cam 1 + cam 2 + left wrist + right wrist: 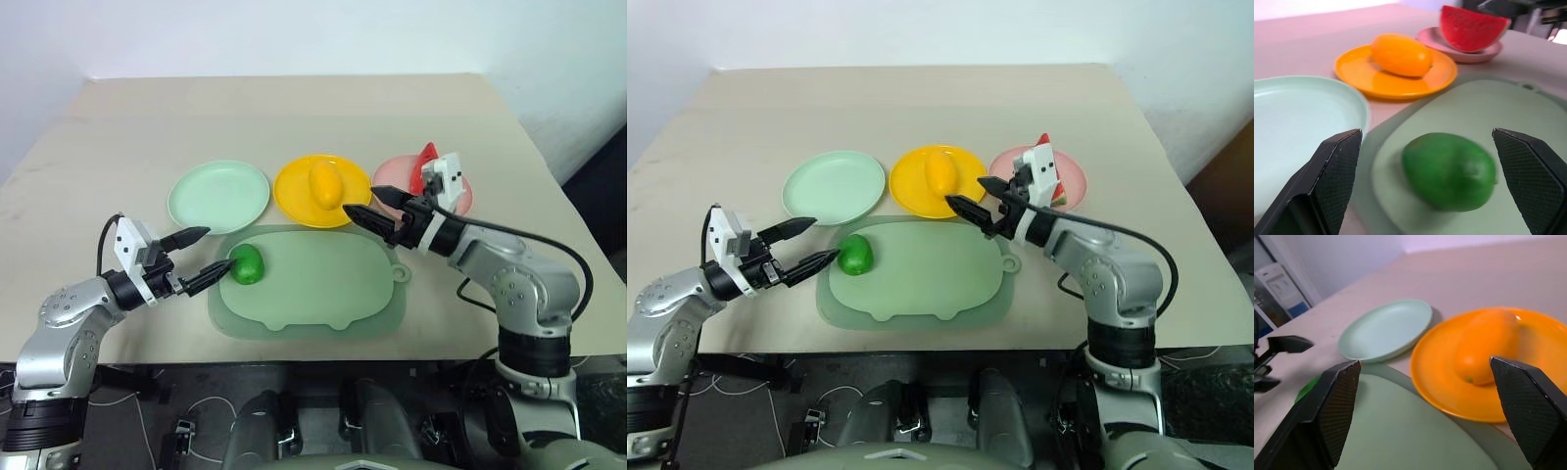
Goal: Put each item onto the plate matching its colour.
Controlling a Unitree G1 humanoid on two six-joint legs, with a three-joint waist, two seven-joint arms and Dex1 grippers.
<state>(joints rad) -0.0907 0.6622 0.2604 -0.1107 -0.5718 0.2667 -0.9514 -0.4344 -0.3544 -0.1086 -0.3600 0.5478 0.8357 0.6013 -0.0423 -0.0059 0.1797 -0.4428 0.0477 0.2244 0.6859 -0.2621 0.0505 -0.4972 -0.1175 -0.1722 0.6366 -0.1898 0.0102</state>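
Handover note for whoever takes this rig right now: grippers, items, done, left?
Left gripper: open, empty, level with the green fruit, which lies on the mat.
Right gripper: open, empty, by the yellow plate.
Done: mango on yellow plate; watermelon wedge on pink plate.
Left: green fruit onto the mint plate, which holds nothing yet.

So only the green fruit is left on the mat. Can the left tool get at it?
Probably yes: the left tool is open, the green fruit just ahead, nothing between.
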